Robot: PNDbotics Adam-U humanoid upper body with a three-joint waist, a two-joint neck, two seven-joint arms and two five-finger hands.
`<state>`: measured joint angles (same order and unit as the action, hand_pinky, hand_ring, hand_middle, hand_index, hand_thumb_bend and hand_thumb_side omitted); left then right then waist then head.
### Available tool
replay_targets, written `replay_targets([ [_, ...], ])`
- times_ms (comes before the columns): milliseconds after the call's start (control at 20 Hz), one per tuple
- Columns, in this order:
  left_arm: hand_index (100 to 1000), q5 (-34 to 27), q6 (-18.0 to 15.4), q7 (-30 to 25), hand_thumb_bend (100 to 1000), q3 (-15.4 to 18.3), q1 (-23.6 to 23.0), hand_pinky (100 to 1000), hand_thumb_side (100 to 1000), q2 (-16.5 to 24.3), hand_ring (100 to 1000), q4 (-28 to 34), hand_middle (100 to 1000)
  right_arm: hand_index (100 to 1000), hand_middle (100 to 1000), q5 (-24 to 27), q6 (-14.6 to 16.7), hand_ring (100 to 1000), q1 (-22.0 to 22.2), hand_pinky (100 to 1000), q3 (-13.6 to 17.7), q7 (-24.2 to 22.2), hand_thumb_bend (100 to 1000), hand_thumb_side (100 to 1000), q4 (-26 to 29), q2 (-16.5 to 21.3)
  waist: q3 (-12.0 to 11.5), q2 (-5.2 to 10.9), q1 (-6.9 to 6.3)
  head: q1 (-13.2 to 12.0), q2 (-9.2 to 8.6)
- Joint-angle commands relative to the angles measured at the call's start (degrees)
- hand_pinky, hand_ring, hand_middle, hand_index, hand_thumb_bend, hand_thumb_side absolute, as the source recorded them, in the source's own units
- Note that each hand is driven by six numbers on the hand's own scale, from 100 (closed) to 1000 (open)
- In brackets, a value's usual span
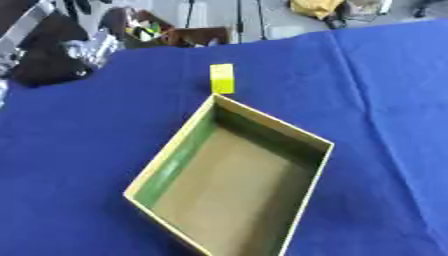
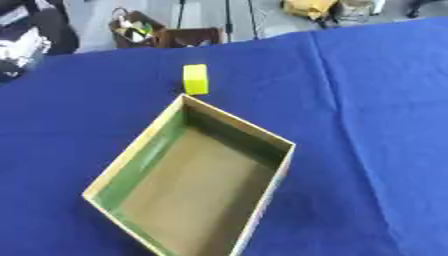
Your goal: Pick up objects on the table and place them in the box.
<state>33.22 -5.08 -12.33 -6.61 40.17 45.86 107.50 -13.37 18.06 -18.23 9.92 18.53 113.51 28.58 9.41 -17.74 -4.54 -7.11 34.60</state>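
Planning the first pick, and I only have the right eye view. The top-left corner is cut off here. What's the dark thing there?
Observer: The left eye view shows more of it. It's the left arm, black with a silver end, over the far edge of the cloth.
Operator: Is it near the block?
Observer: No. Bare blue cloth lies between the silver end and the block, which stands just beyond the far corner of the box.

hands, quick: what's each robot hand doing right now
Left robot hand: no fingers visible in either view, only arm at the upper left; state unknown.
Right robot hand: not in view.
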Motion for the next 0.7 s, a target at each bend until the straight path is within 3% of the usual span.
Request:
replay_targets([
  [50, 959, 3.05, -1.82, -3.36, 100, -2.13, 3.84, 593, 846, 1.87, 720, -4.28, 786, 902, 776, 0.52, 0.08, 681, -0.75, 697, -0.05, -0.53, 100, 848, 1.08, 1.86, 0.48, 0.92, -0.04, -0.97, -0.77],
  [450, 999, 6.39, -6.66, -12.17, 100, -5.50, 14.36, 651, 832, -3.05, 781, -18.65, 864, 902, 776, 0.56, 0.27, 680, -1.19, 698, -0.73, -1.41, 103, 853, 1.08, 2.13, 3.09, 0.34, -1.17, -3.13, -1.12],
  [700, 1000, 8.53, -10.40, -17.58, 311, -5.74, 20.49, 703, 865, -6.31, 828, -29.20, 920, 903, 775, 0.44, 0.33, 678, -1.55, 699, -1.00, -1.94, 117, 854, 1.08, 2.18, 5.19, -0.69, -2.10, -4.94, -1.69],
])
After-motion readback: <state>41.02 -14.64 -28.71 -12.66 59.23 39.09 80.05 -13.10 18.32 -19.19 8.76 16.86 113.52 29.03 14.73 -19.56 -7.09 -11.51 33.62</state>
